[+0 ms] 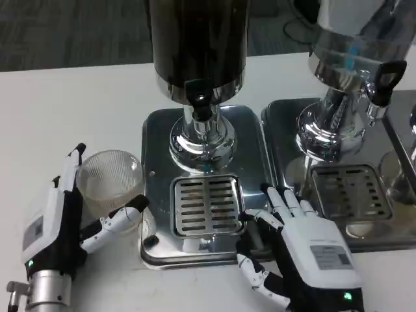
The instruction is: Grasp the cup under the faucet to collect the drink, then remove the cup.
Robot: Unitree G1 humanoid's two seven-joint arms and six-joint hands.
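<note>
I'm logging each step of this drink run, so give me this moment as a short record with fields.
cup: clear ribbed cup on the table, left of the drip grate, not under the faucet
left hand: left hand around the cup, fingers on both sides
right hand: right hand open, resting at the tray's front right edge
dispenser: dark dispenser above the faucet
neighbour: second dispenser to the right

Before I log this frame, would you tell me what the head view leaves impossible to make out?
- Dispenser: its top is cut off by the upper edge, and its dark body hides any liquid level.
- Second dispenser: cropped by the top and right edges.
- Cup: whether the left hand truly grips it; the fingers cover its near side.
- Right hand: wrist cut by the bottom edge.
</note>
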